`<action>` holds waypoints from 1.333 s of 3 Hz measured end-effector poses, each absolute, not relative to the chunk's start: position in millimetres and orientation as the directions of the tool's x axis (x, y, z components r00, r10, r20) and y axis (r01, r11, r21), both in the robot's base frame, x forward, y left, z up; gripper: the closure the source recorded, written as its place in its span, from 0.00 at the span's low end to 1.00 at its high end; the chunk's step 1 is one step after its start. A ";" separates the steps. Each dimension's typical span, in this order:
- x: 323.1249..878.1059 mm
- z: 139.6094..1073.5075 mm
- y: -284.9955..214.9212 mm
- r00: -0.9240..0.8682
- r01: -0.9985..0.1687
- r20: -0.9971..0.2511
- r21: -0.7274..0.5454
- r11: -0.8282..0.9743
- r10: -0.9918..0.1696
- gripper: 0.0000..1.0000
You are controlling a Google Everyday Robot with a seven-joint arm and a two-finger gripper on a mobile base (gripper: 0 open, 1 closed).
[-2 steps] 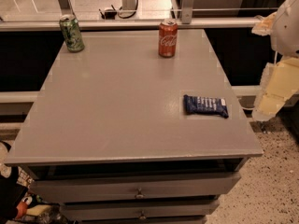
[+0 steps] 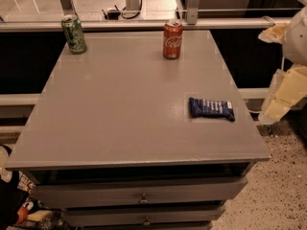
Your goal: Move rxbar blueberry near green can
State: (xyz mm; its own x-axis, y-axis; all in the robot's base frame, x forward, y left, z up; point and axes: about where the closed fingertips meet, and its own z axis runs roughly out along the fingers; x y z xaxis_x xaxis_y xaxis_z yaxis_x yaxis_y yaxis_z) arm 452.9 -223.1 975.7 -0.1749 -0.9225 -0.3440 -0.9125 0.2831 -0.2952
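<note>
The flat dark blue snack bar (image 2: pixel 211 108) lies near the right edge of the grey tabletop (image 2: pixel 120 109), well apart from the slim green drink can (image 2: pixel 74 34) at the far left corner. Its long axis runs left to right, pale end rightward. It looks light, thin and slippery; I would pinch it across the middle. The pale end effector (image 2: pixel 280 99) hangs beyond the right edge, wide open.

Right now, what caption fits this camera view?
The rxbar blueberry lies right, green can stands far left, gripper hangs beside the table's right edge.
</note>
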 end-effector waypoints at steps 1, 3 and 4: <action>481.3 945.8 -244.8 -0.118 -0.908 -0.512 -0.291 0.302 -0.851 0.00; 516.2 912.4 -236.1 -0.014 -0.930 -0.800 -0.209 0.301 -0.600 0.00; 522.9 896.8 -229.5 -0.006 -0.943 -0.848 -0.171 0.285 -0.529 0.00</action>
